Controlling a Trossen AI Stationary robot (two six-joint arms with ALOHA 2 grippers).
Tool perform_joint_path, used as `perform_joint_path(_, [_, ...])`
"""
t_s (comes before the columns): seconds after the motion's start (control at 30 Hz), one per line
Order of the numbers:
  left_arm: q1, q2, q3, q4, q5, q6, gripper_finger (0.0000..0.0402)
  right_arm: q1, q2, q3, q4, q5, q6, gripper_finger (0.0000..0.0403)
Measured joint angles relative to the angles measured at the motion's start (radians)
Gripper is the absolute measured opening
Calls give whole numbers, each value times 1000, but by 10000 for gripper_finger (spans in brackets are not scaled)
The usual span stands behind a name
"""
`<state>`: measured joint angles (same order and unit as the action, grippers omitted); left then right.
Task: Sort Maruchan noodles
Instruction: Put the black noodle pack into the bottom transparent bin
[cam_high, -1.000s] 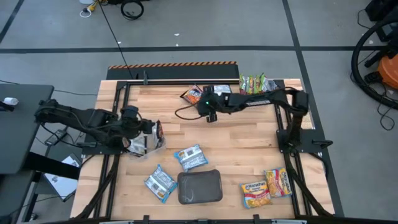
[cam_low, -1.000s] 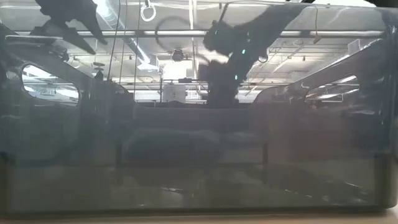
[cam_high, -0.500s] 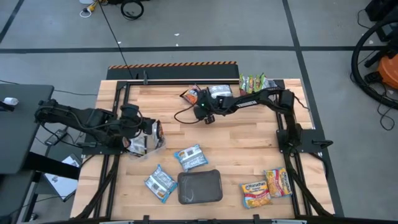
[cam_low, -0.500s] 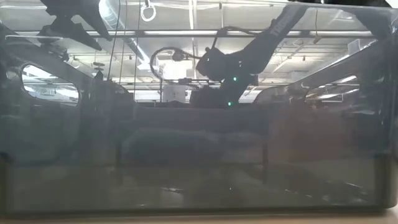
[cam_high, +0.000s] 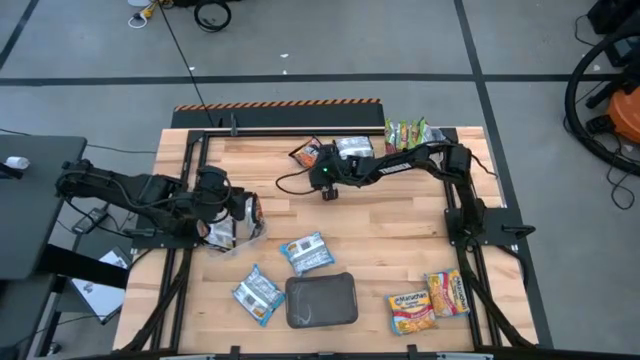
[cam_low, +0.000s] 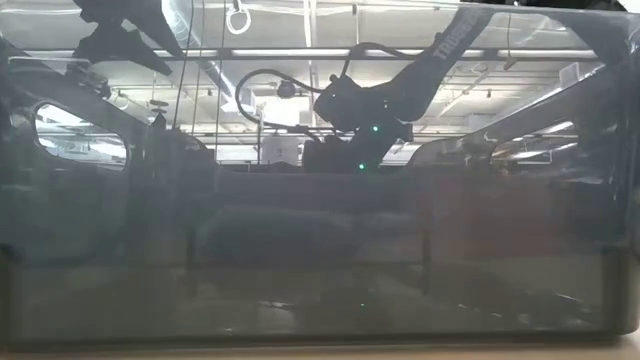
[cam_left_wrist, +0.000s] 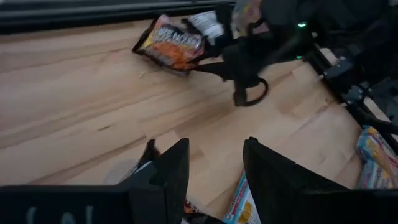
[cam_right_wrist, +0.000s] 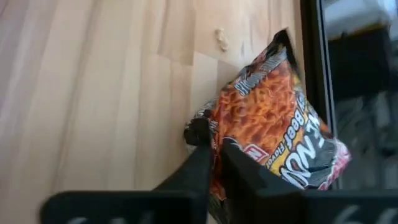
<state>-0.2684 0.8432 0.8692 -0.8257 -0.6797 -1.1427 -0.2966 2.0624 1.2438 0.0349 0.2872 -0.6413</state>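
Fingers of the right gripper (cam_right_wrist: 211, 155) were wide open a moment ago; now they pinch the edge of the dark red-brown flat plastic noodle packet (cam_right_wrist: 273, 118) at the far edge of the wooden table (cam_high: 400, 215). That looks like a fresh grab, so lifting it away should come next.

The left gripper (cam_left_wrist: 214, 168) waits at the left side, fingers partly spread, holding nothing I can see.

To the right of the grabbed packet lie a silver packet (cam_high: 352, 146) and green packets (cam_high: 406, 132). Blue-white packets (cam_high: 306, 252) and the dark grey tray (cam_high: 321, 300) sit nearer the front, yellow-orange packets (cam_high: 430, 300) at the front right. Nothing blocks the lift.
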Motion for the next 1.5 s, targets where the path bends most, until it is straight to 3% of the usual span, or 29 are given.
perform_joint_path(0.1, [0, -1, 19, 17, 13, 90, 156, 3, -13, -1, -19, -1, 123, 9])
perform_joint_path(0.23, [0, -1, 87, 21, 33, 236, 156, 14, -75, -1, -20, -5, 332, 12])
perform_joint_path(0.37, [0, -2, 149, 29, 24, 388, 156, 9, -181, -1, -26, -8, 691, 6])
perform_joint_path(0.53, [4, 10, 154, 87, -126, 447, 158, -18, -321, -1, -8, 6, 1196, 8])
perform_joint_path(0.8, [25, 153, 154, 222, -297, 614, 199, 10, -429, 0, 63, 120, 1643, 5])
perform_joint_path(0.97, [105, 287, 154, 404, -307, 697, 238, 81, -415, 0, 139, 229, 1693, 5])
perform_joint_path(1.13, [169, 392, 154, 523, -173, 780, 258, 169, -398, -1, 285, 324, 1472, 5])
perform_joint_path(1.3, [177, 456, 154, 670, -165, 894, 259, 237, -398, 0, 382, 332, 1340, 5])
perform_joint_path(1.5, [180, 479, 154, 737, -167, 850, 259, 276, -397, 0, 372, 323, 1266, 5])
